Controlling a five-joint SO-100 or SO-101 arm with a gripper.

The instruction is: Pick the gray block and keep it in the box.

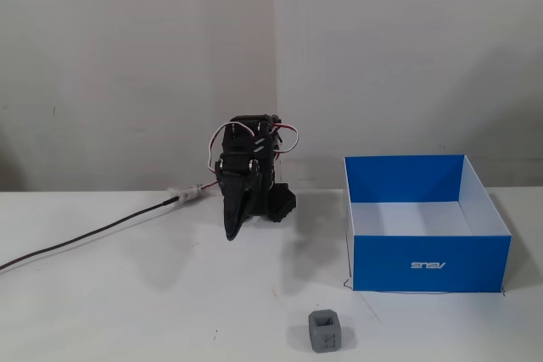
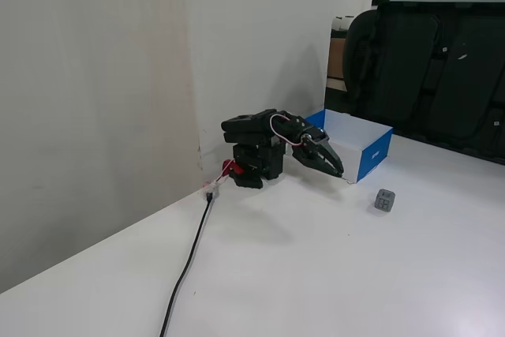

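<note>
Arm's folded up near the back edge of the bench, fingers pressed together with nothing in them. The gray block sits alone by the front edge, just in front of the blue box, not touching it.

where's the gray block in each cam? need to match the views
A fixed view: gray block at bottom center, on the table in front of the box, near its left corner.
A fixed view: gray block right of center, just below the box.
Shared landmark: the blue box.
</note>
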